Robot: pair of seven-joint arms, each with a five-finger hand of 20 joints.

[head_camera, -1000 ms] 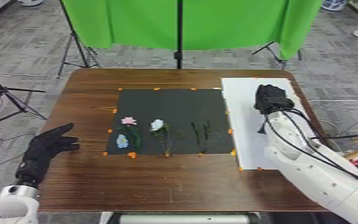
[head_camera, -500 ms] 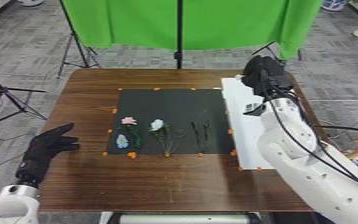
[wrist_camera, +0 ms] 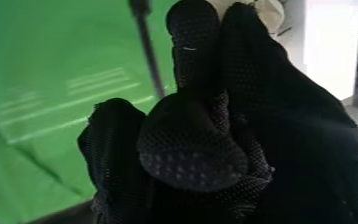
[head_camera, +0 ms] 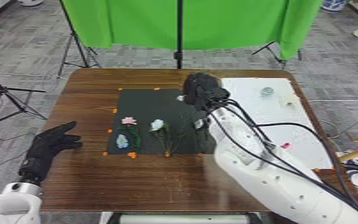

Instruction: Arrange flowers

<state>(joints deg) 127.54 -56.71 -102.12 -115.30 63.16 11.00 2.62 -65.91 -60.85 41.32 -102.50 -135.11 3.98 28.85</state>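
The brown counter (head_camera: 158, 185) carries a dark mat (head_camera: 155, 102) and, to its right, a white board (head_camera: 270, 111). The right hand (head_camera: 205, 93) is above the far right part of the mat; its fingers are drawn together against the thumb, seemingly pinching 1 white bloom (head_camera: 181, 98), whose petals peek out by the fingertips in the right wrist view. The left hand (head_camera: 44, 152) is held in the air beside the mat's left side, fingers loose and a little spread.

The other flowers lie flat on the mat: 1 white flower (head_camera: 157, 124) on a long green stem near the middle, 1 pink flower (head_camera: 128, 120) to its left, and 1 pale blue flower (head_camera: 122, 141) nearer the robot.

All of these should be very light. The petals look soft and easily creased, the stems thin and bendy, so a gentle pinch on the stem just under the bloom seems best; squeezing the petals could crush them, and a loose hold could let the stem roll.

Against 0.5 s ago, the right hand has moved from the board's far end across to the mat, and the bloom has travelled with it. That uncovers at least 2 small pale pieces (head_camera: 267, 92) on the board. The left hand has kept its place.
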